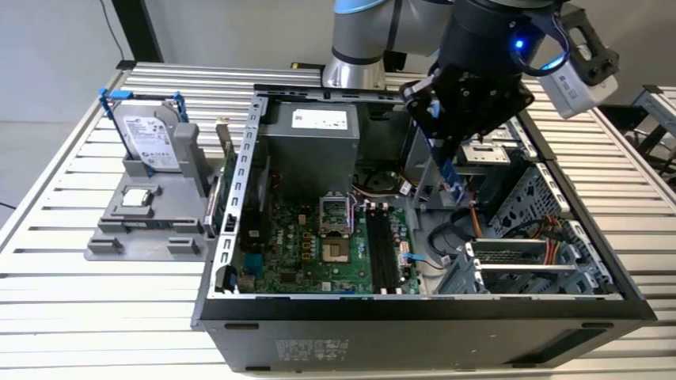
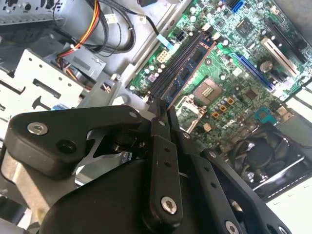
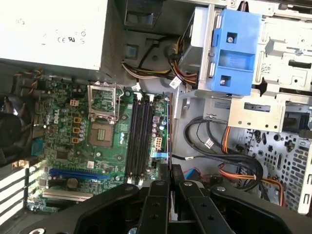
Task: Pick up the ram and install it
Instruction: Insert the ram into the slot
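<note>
My gripper [image 1: 448,152] hangs over the open computer case [image 1: 423,305] and is shut on the ram [image 1: 452,179], a thin blue stick pointing down from the fingers. In the second wrist view the ram [image 2: 191,66] reaches out from the closed fingertips [image 2: 157,116] toward the green motherboard [image 2: 243,53]. In the first wrist view the ram [image 3: 169,131] shows edge-on, just beside the black memory slots [image 3: 139,139]. In the exterior view the stick sits above and to the right of the slots [image 1: 382,253], clear of the board.
On a grey holder to the exterior view's left of the case stand a silver hard drive [image 1: 148,138] and a small processor chip [image 1: 135,198]. Inside the case are the power supply [image 1: 317,134], a blue drive bracket [image 3: 234,51], orange and black cables [image 3: 234,170] and the open processor socket [image 3: 103,131].
</note>
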